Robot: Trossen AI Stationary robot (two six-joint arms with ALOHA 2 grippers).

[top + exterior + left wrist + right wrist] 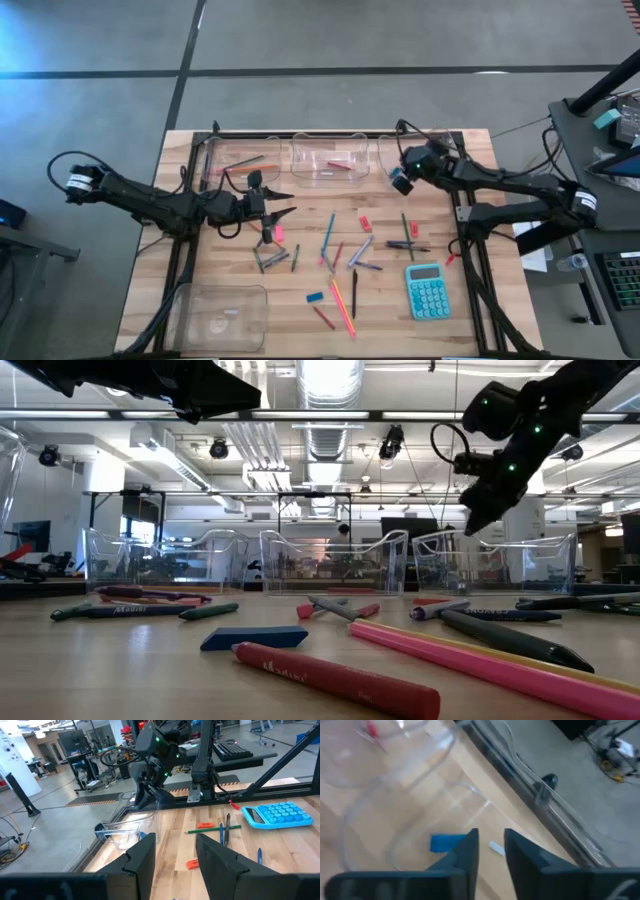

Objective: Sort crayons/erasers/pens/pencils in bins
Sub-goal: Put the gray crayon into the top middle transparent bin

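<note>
Bright, even light comes from ceiling strips; shadows are soft. The right wrist view is blurred.

One cam looks straight down on the whole table, another sits at tabletop level right behind the pencils facing the bins, and each wrist cam peers closely past its own fingers.

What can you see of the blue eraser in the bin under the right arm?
The blue eraser is a small flat rectangular block, bright blue and matte, like rubber. It lies flat on the floor of the clear plastic bin at the table's far right corner, near the bin's curved wall. The right pincer hangs just above it with a gap between its fingers; nothing grips the eraser.
</note>
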